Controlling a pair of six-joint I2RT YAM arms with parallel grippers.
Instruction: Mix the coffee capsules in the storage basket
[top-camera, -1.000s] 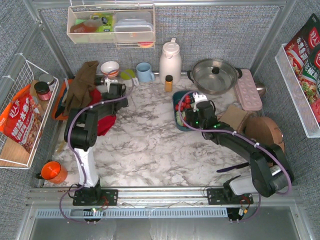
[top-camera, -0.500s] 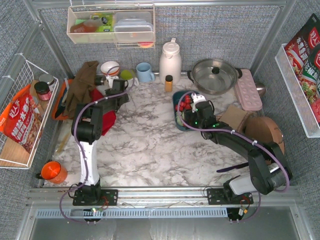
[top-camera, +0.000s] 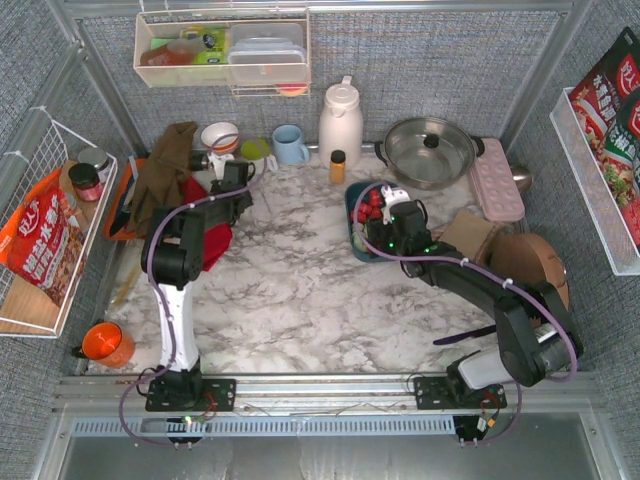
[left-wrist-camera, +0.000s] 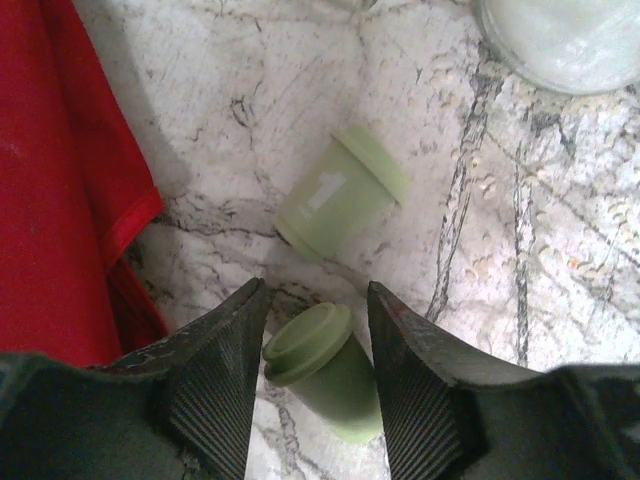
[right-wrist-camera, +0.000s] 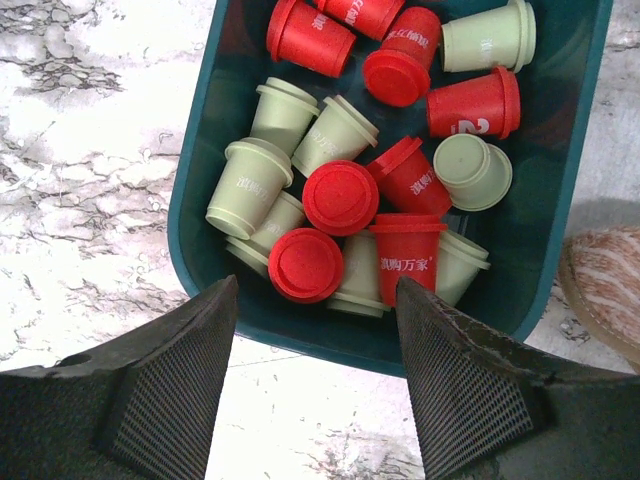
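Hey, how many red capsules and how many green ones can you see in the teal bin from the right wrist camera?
Red coffee capsules: 8
Green coffee capsules: 8
Total showing in the storage basket: 16, not counting any buried underneath.

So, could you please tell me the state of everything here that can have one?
left gripper: open, fingers either side of a green capsule lying on the table.
right gripper: open, empty, above the basket.
basket: holding red and green capsules in a jumble.
other green capsule: on its side on the table, free.
pot: lid on.
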